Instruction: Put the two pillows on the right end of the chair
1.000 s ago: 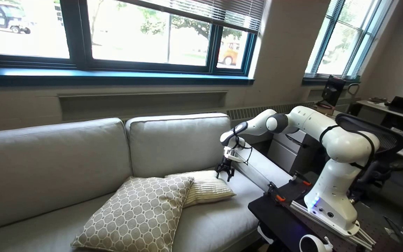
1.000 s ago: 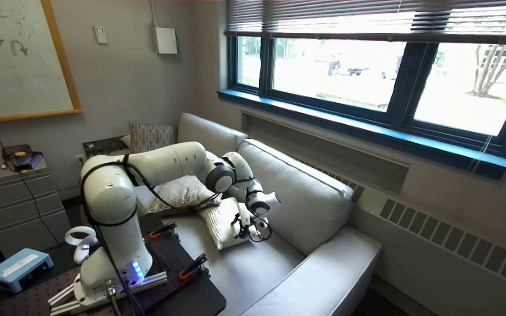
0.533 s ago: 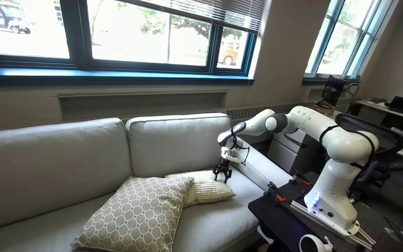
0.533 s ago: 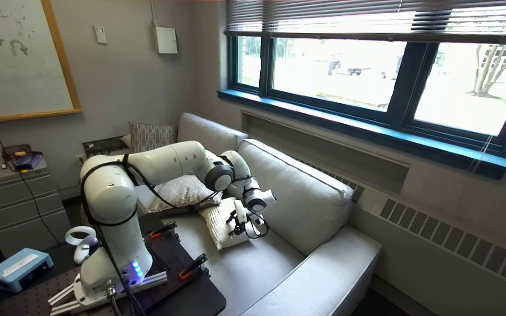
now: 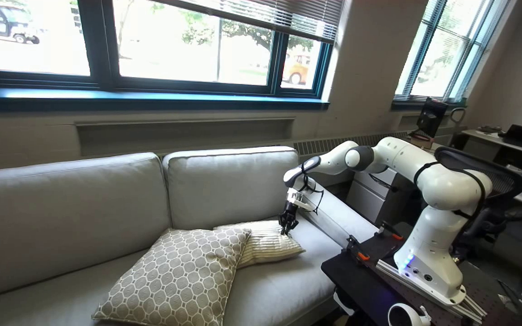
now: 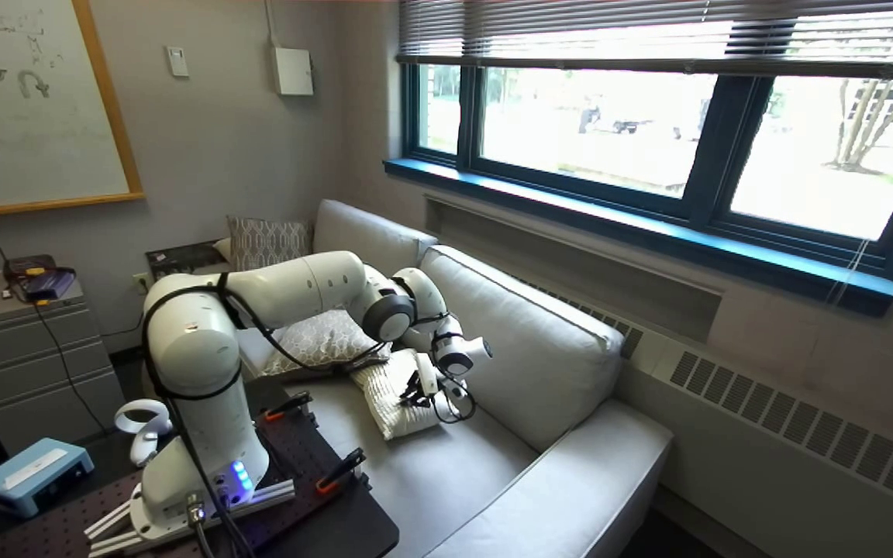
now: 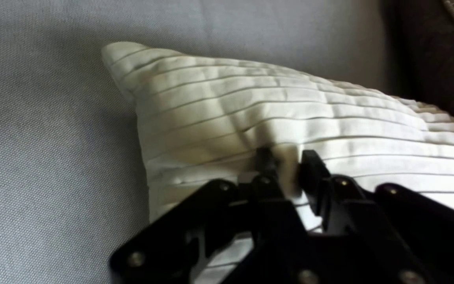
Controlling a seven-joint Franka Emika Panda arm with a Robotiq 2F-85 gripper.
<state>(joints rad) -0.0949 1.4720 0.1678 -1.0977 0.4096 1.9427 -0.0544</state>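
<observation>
The gripper (image 7: 288, 167) is drawn nearly together, a fold of the pleated cream-white pillow (image 7: 329, 126) pinched between its fingertips (image 7: 313, 169). That pillow lies on the woven grey sofa (image 5: 274, 290), near the armrest (image 5: 342, 215), with the latticed tan pillow (image 5: 179, 276) just beside it. Blue-framed windows (image 5: 193, 50) stand above the back cushions (image 5: 229, 190); a whiteboard (image 6: 28, 147) shows in an exterior view.

Daylight pours through the windows (image 5: 193, 50) in both exterior views, the outdoors burns out to white, glare skims the blue sill (image 5: 152, 100), the corner around the desk (image 5: 496, 139) sits dim, in the wrist view soft shadows cross the cream pillow (image 7: 211, 96), the end effector (image 7: 288, 161) dark and blurred
</observation>
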